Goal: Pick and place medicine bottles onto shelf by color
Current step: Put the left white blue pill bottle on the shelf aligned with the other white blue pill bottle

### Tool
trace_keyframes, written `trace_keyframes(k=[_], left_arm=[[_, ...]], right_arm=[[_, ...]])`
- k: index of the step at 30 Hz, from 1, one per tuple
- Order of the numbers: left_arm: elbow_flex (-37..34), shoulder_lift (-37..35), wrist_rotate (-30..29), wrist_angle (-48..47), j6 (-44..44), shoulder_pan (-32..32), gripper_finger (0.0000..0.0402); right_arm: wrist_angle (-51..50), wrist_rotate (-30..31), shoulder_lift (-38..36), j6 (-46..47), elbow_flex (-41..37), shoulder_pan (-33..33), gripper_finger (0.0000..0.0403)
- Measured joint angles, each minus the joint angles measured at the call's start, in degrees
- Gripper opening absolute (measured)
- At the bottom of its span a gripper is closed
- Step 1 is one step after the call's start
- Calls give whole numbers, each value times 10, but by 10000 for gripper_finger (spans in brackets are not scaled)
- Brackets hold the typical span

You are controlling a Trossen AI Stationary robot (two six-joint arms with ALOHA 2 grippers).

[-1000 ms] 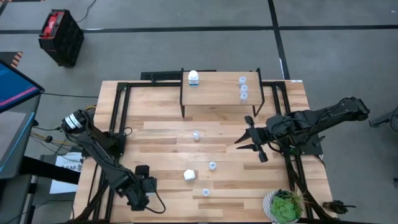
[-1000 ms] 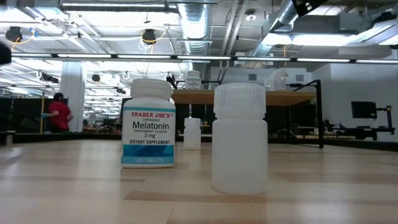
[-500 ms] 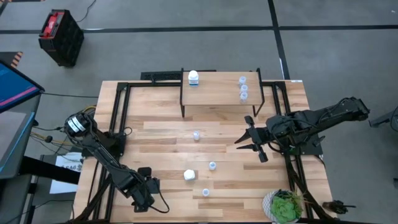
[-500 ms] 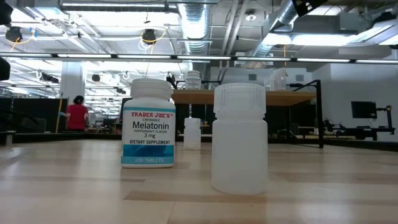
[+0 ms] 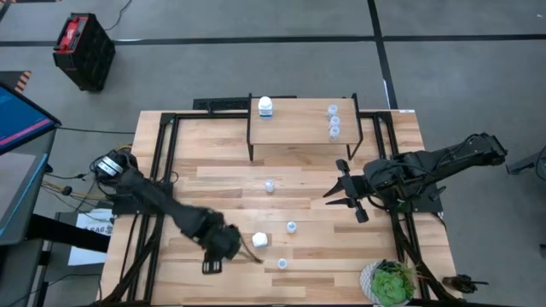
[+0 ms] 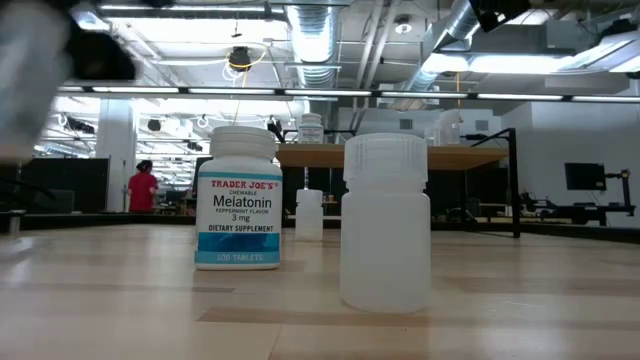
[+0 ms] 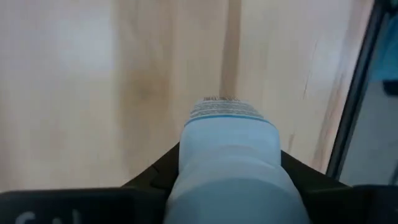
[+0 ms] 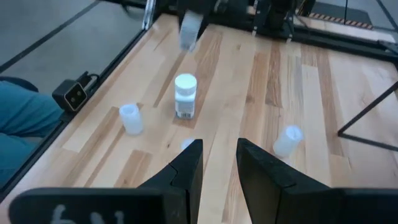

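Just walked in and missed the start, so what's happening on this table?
A two-armed robot is sorting medicine bottles onto the small shelf. One white bottle and three small translucent bottles stand on it. The left gripper carries another white bottle near the white Melatonin bottle at the table's near side; three translucent bottles remain on the table. The right gripper waits half open, empty, near the shelf's right legs.

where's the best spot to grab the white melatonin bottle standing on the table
Grip the white labelled melatonin bottle across its round body, below the cap, coming from above or level from the side. It stands upright on the plank table, with clear space around it.
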Motion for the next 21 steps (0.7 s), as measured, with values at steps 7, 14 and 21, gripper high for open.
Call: trace_keyframes(k=[7, 14, 21], left_arm=[[218, 0, -190, -211, 188, 130, 129], [313, 0, -204, -171, 369, 325, 134], [315, 13, -99, -102, 540, 488, 129]], right_arm=[[-24, 0, 0, 0, 0, 0, 120], [-25, 0, 0, 4, 0, 0, 120], [-28, 0, 0, 5, 0, 0, 120]])
